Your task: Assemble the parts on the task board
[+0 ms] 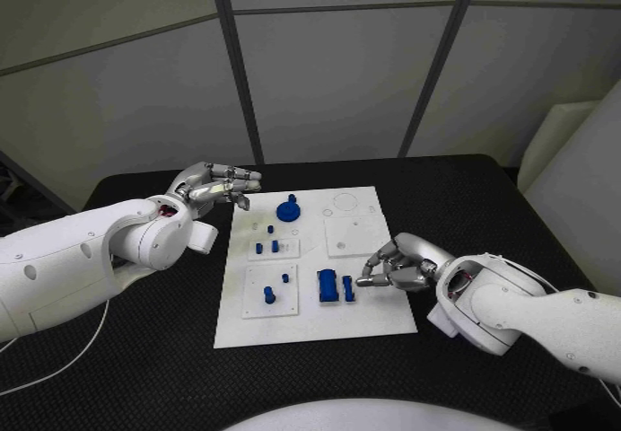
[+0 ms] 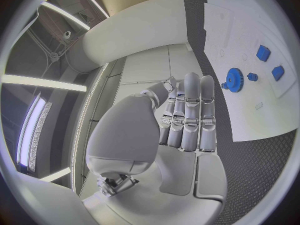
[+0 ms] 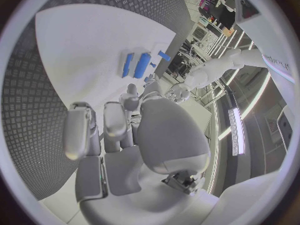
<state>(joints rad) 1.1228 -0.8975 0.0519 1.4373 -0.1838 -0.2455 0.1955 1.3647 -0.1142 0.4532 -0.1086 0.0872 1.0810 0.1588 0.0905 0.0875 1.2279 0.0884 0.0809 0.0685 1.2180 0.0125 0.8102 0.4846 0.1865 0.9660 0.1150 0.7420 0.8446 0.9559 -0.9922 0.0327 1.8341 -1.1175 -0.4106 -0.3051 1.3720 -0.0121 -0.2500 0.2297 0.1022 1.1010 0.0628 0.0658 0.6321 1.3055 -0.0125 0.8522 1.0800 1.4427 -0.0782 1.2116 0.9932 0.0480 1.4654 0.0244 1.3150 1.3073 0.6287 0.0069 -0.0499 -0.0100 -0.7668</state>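
The white task board (image 1: 375, 314) lies in the middle of the black table. On it are a blue gear (image 1: 287, 211), small blue pegs (image 1: 268, 244), and a blue block (image 1: 327, 285) with a blue bar (image 1: 348, 287) beside it. My left hand (image 1: 217, 187) hovers at the board's far left corner, fingers loosely bent and holding nothing. In the left wrist view that hand (image 2: 187, 120) has the gear (image 2: 235, 79) just beyond its fingertips. My right hand (image 1: 397, 267) is over the board's right edge with its fingers curled in, their tips well above the blue bar. Nothing shows in its grasp. The right wrist view shows this hand (image 3: 125, 125) and the blue bars (image 3: 142, 65).
More small blue pieces (image 1: 269, 294) stand on the board's near left plate. A round recess (image 1: 347, 201) marks the far right plate. Black table (image 1: 492, 206) surrounds the board on all sides. A grey partition wall stands behind the table.
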